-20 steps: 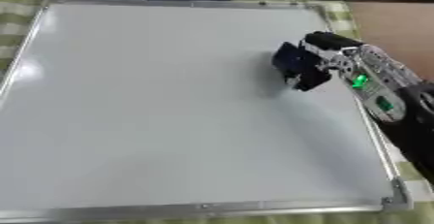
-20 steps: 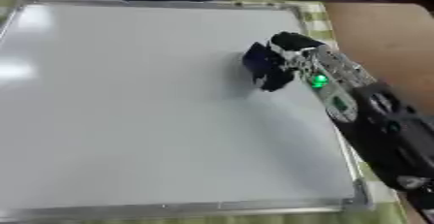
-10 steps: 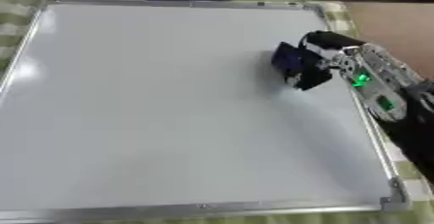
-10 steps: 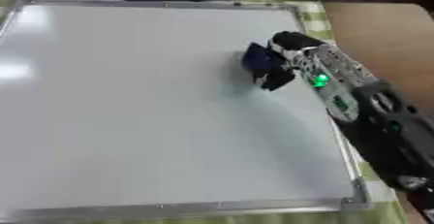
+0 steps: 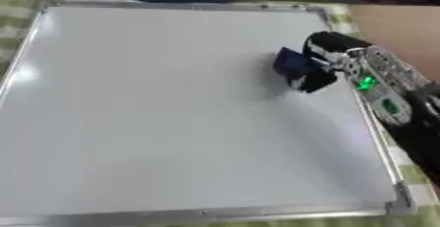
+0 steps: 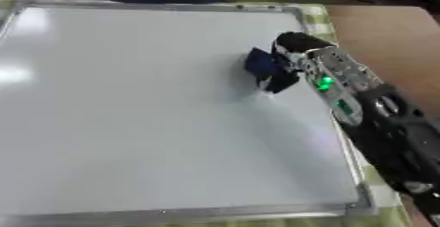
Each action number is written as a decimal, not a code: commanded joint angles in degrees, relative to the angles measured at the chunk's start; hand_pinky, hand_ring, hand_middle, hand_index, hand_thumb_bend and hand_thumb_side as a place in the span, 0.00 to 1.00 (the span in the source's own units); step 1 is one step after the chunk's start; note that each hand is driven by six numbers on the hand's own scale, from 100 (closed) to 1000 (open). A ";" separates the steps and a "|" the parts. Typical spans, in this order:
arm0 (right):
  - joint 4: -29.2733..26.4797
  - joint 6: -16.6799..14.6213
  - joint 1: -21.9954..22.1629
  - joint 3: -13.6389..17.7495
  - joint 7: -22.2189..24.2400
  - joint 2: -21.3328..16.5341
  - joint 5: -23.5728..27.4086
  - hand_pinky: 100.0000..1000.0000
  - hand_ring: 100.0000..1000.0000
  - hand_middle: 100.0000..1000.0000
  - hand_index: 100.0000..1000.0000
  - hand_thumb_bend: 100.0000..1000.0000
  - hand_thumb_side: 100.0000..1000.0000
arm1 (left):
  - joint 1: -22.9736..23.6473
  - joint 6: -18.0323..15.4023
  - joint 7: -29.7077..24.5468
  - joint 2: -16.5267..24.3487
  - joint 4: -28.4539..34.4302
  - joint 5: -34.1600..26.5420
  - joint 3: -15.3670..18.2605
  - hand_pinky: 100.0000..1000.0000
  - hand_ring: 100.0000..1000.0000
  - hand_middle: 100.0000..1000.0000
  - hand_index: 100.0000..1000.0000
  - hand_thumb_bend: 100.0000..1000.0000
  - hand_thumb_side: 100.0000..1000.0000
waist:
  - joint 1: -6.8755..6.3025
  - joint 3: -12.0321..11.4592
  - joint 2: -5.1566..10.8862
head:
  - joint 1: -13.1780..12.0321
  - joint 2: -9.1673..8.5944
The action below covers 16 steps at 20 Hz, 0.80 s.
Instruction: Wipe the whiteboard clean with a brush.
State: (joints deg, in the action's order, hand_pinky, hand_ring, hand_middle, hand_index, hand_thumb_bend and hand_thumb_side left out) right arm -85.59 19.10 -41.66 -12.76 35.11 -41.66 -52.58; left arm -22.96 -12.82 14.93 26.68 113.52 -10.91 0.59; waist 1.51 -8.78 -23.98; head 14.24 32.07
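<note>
I had the right hand (image 5: 331,59) out over the whiteboard (image 5: 163,118), coming in from the right side. Its fingers were curled around a dark blue brush (image 5: 292,64), and the brush was touching the board near the right edge, in the upper half. A small green light (image 5: 368,82) glowed on the arm just behind the hand.

The whiteboard lay flat on a table with a green checked cloth (image 5: 343,17) under it, and it filled most of what I could see. I looked for marks on it. I could not find any writing or lines anywhere on the white part. There were only some bright spots of light near the left edge and a soft shadow under my hand. So I thought the wiping was nearly done, or all done. The spot under the brush was hidden, so I could not tell if a mark was left there.

My left hand was not in either view. I thought what was left was small: maybe one more swipe under the brush, then lifting it off.
</note>
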 commanded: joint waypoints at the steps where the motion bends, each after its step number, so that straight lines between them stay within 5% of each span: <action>1: -0.65 -0.38 -0.95 0.54 0.20 -2.09 -0.63 0.73 0.82 0.68 0.07 0.19 0.28 | -0.65 -0.07 -0.17 1.04 1.07 0.10 0.19 0.66 0.83 0.77 0.84 0.16 1.00 | -0.05 -0.13 1.44 | -0.03 -0.69; 16: 1.56 -0.58 -1.37 0.27 -2.75 -1.82 -1.01 0.67 0.73 0.53 0.05 0.16 0.22 | -0.89 -0.05 -0.50 1.02 1.07 0.19 0.21 0.66 0.83 0.77 0.84 0.15 1.00 | -0.19 -0.75 1.00 | 0.16 -0.59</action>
State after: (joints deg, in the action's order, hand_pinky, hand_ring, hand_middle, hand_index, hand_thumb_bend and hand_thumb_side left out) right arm -84.08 18.44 -42.37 -12.79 32.75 -41.67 -53.87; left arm -23.15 -12.83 14.65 26.68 113.52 -10.91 0.59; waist 1.50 -9.48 -24.01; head 14.26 32.05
